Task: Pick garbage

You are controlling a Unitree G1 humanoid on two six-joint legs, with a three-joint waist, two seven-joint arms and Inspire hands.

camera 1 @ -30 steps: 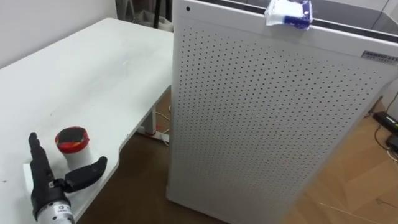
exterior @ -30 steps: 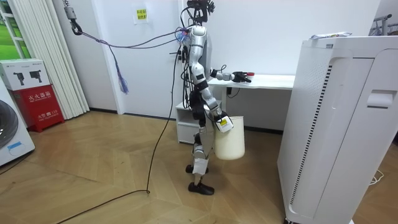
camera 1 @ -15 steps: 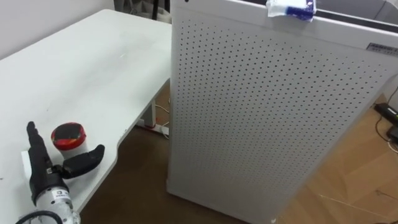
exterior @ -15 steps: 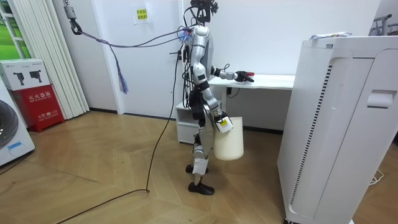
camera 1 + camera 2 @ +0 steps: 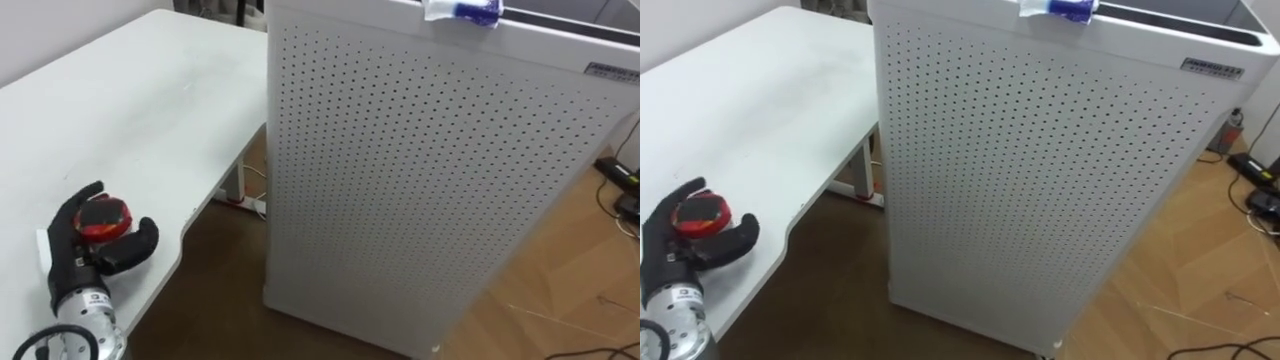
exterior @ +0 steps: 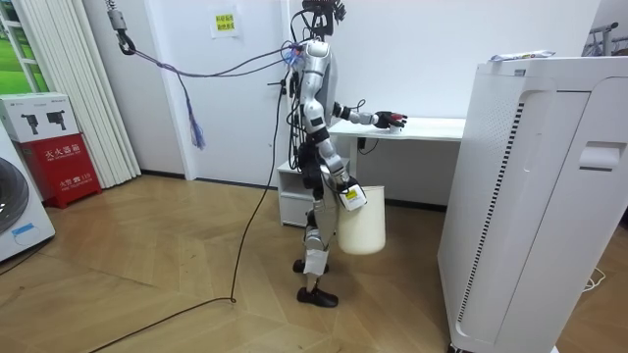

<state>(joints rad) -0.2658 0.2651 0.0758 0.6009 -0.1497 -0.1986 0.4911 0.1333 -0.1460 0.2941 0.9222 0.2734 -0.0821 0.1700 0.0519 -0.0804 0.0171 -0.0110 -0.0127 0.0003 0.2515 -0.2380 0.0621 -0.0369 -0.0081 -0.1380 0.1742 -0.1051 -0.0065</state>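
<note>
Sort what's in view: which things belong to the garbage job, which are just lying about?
Job: red-lidded cup in the left robot hand; blue-and-white wrapper atop the cabinet; white bucket.
Lying about: table; red box; washing machine.

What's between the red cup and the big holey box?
Past the red-lidded cup in the left robot hand, only bare white table, then floor before the perforated cabinet: left eye view.
</note>
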